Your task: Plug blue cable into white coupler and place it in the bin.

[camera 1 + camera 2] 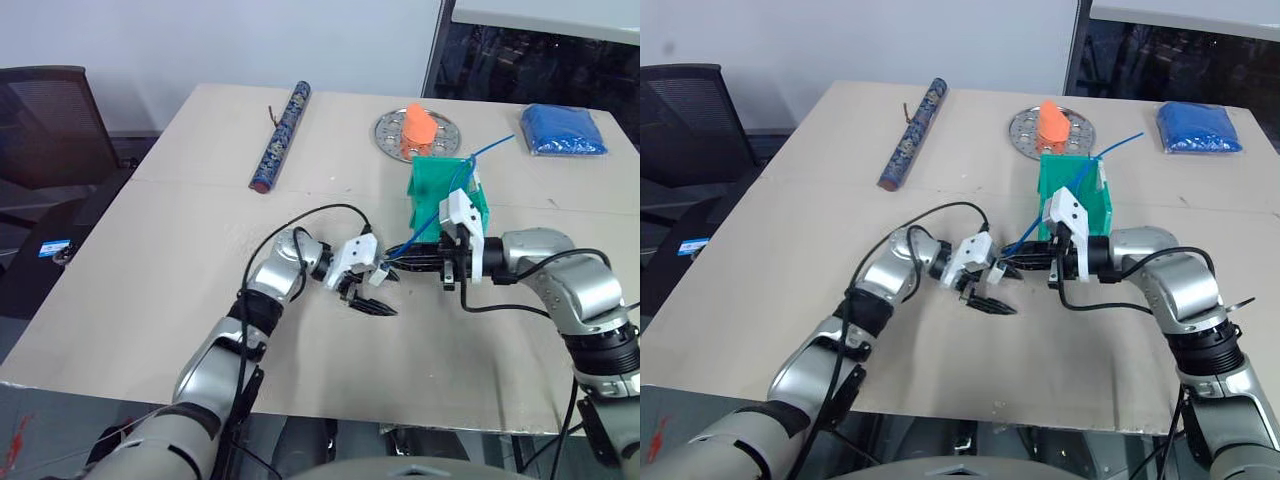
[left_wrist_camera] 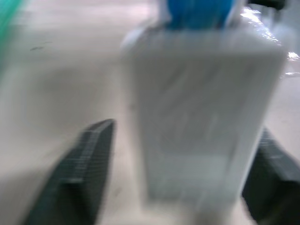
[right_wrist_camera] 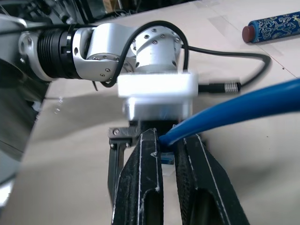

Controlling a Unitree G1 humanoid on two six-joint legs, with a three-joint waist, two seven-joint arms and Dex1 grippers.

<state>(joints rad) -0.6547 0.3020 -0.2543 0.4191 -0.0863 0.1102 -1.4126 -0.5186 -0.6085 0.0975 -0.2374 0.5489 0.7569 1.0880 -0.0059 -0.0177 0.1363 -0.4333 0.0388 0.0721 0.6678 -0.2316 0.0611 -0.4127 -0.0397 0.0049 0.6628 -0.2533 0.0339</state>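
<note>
Blurred white coupler [image 2: 201,117] fills the open left tool [image 1: 368,293]; right tool [image 3: 169,154] pinches blue cable [image 3: 234,110].

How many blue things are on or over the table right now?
3: the blue cable pinched in the right gripper, running back over the bin; a blue wrapped bundle at the far right corner; a dark blue patterned roll at far left. More may be hidden.

patterned blue tube [image 1: 281,137] | perforated metal plate [image 1: 388,130], orange object [image 1: 417,127] on it | blue bundle [image 1: 563,130] | chair [image 1: 45,130]
</note>
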